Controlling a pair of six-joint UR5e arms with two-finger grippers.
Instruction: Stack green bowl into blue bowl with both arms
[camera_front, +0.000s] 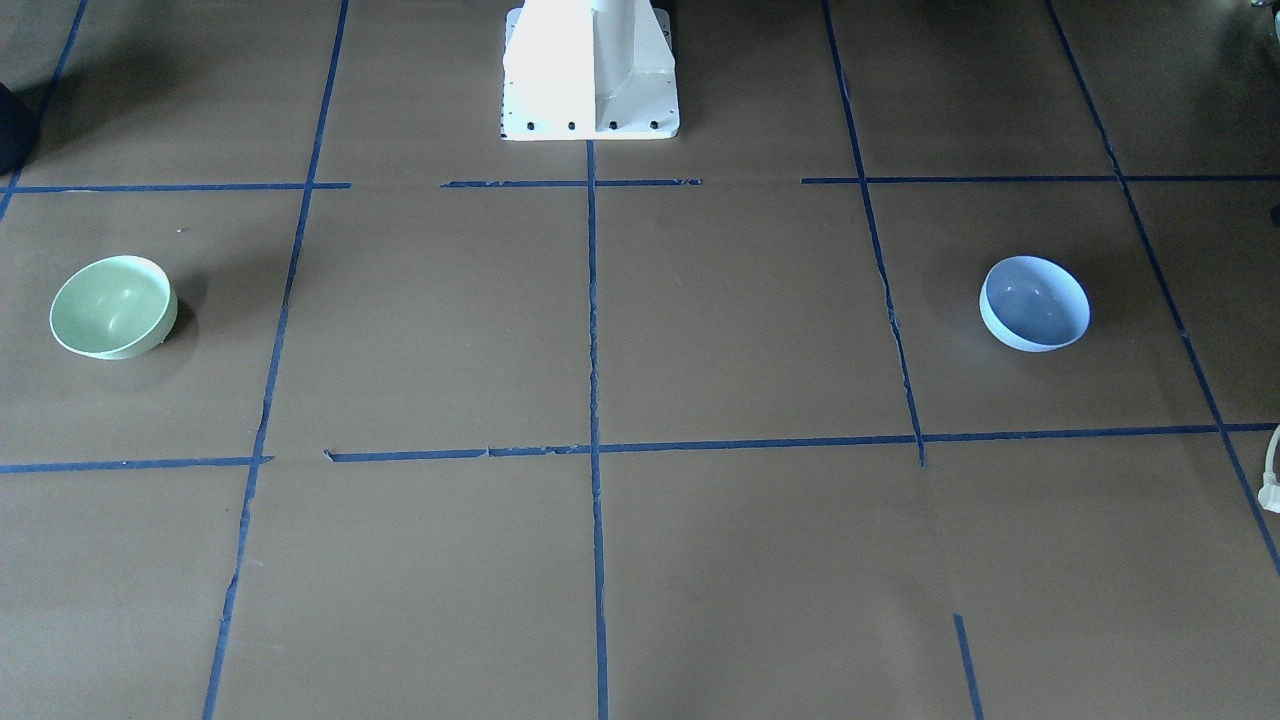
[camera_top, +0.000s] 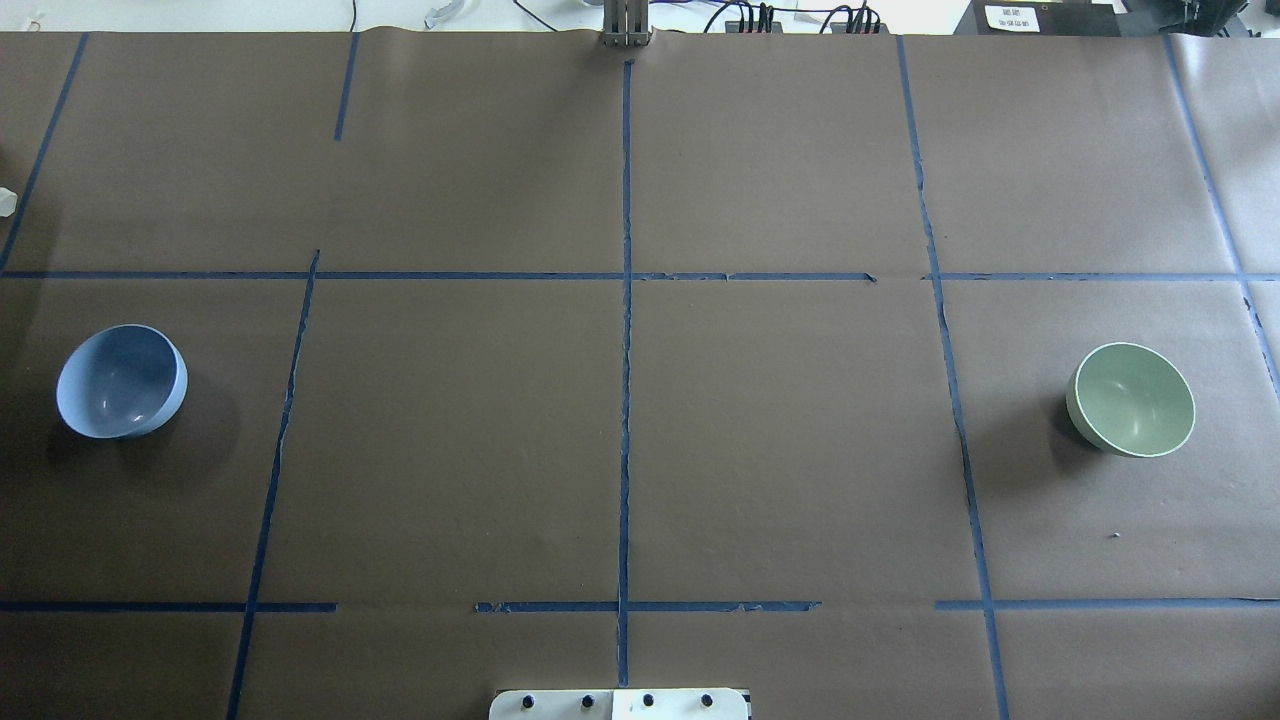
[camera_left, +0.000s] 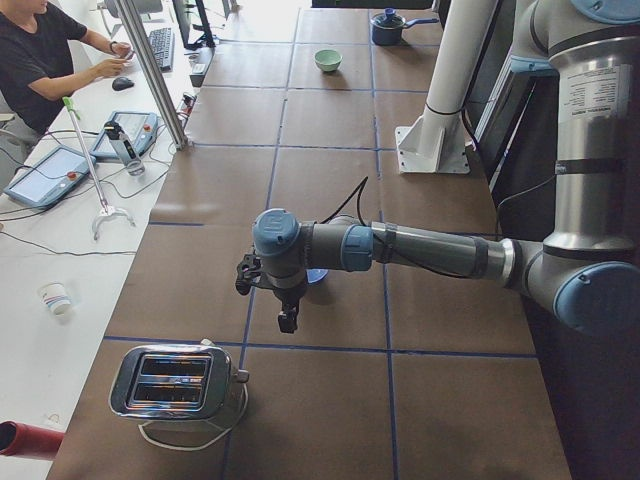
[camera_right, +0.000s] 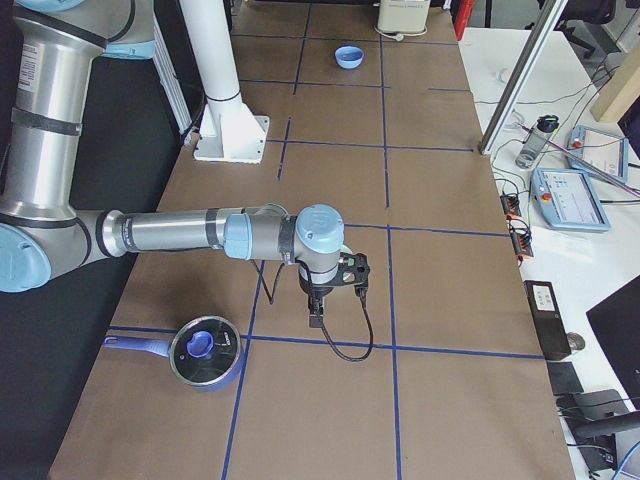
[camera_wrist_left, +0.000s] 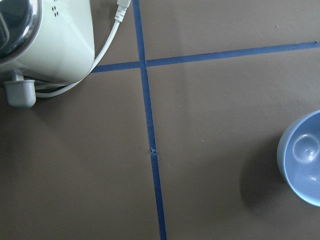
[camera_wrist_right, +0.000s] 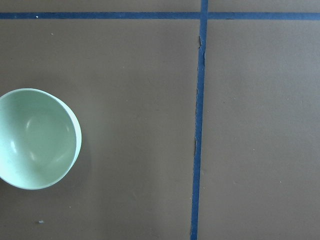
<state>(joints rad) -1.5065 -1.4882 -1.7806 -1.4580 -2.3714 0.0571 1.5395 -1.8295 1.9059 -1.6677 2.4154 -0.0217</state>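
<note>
The green bowl (camera_front: 113, 307) stands upright on the brown table at the robot's right end; it also shows in the overhead view (camera_top: 1132, 399) and the right wrist view (camera_wrist_right: 37, 138). The blue bowl (camera_front: 1035, 303) stands upright at the robot's left end, also in the overhead view (camera_top: 122, 381) and the left wrist view (camera_wrist_left: 302, 165). The left gripper (camera_left: 287, 322) hangs above the table beside the blue bowl (camera_left: 316, 275). The right gripper (camera_right: 315, 322) hangs above the table at the green bowl's end. Both show only in the side views, so I cannot tell whether they are open or shut.
A chrome toaster (camera_left: 180, 385) with its cord stands near the left gripper and shows in the left wrist view (camera_wrist_left: 45, 40). A blue pot with a lid (camera_right: 205, 352) sits near the right gripper. The white pedestal (camera_front: 590, 70) stands at the middle of one long edge of the table. Blue tape lines grid the table.
</note>
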